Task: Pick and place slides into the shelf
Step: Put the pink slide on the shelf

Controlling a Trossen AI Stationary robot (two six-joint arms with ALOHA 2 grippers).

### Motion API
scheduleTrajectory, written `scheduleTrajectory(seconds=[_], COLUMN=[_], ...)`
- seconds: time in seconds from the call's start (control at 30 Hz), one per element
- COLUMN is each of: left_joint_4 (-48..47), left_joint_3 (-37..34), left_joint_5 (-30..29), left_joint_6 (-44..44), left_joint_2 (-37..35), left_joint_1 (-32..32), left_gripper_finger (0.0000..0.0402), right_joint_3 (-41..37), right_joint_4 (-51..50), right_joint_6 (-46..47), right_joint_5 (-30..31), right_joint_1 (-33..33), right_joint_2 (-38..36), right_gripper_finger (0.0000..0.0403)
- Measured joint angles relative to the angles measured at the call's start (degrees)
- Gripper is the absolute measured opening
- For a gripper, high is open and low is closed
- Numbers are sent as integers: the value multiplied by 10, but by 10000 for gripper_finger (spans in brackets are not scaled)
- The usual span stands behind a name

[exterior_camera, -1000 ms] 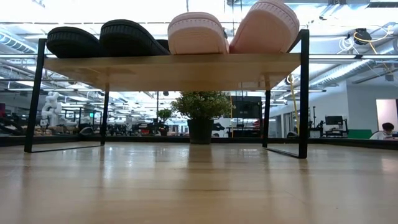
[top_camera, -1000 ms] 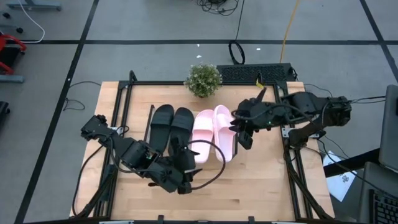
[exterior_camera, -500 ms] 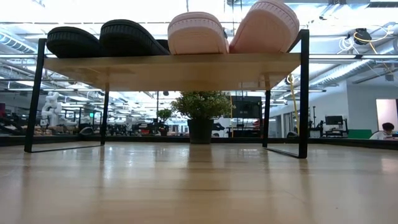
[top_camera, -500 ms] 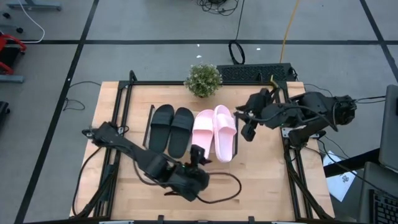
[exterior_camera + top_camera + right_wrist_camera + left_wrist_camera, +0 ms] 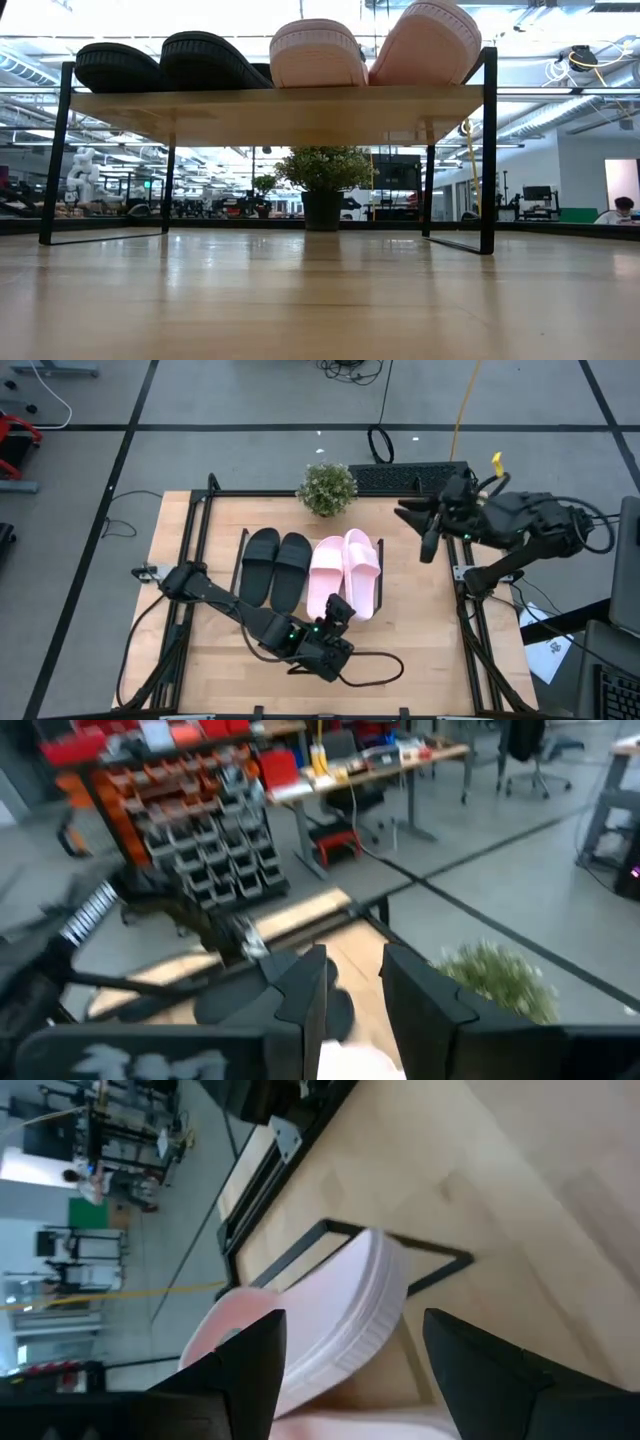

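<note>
All four slides are seen resting side by side on the shelf: the black pair toward the left arm's side, the pink pair toward the right arm's. Each slide's long axis runs from the front of the table toward the potted plant behind the rack. In the low view the outermost pink slide is seen tilted against its partner, close to the shelf's black end post.

The left gripper is held just in front of the pink pair, its fingers spread and nothing between them (the wrist view shows only a pink sole edge and the black rail past the two dark fingers). It is the nearer gripper to the slides. The right gripper is lifted away beside the rack's end, well apart from the pink slides; its fingers stand narrowly parted with nothing gripped.

The placing is judged complete. Bare tabletop lies in front of the rack, so a retreat of the left arm toward the front edge would be unobstructed.
</note>
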Motion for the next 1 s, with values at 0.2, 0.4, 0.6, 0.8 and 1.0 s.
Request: scheduleTrajectory(seconds=[0.2,0.4,0.6,0.8,1.0], left_joint_4=[6,5,-25,-27,-24], left_joint_3=[0,0,0,0,1], left_joint_5=[35,50,62,73,76], left_joint_6=[18,35,71,110,124], left_joint_2=[0,0,0,0,11], left_joint_1=[18,28,26,32,37], left_gripper_finger=[243,243,243,243,243], right_joint_3=[0,0,0,0,0], right_joint_4=[48,53,55,55,61], right_joint_6=[-38,-54,-55,-55,-55], right_joint_5=[0,-1,-1,-2,-1], right_joint_1=[0,0,0,0,0], right_joint_2=[-14,-13,-14,-14,-14], right_gripper_finger=[89,89,89,89,89])
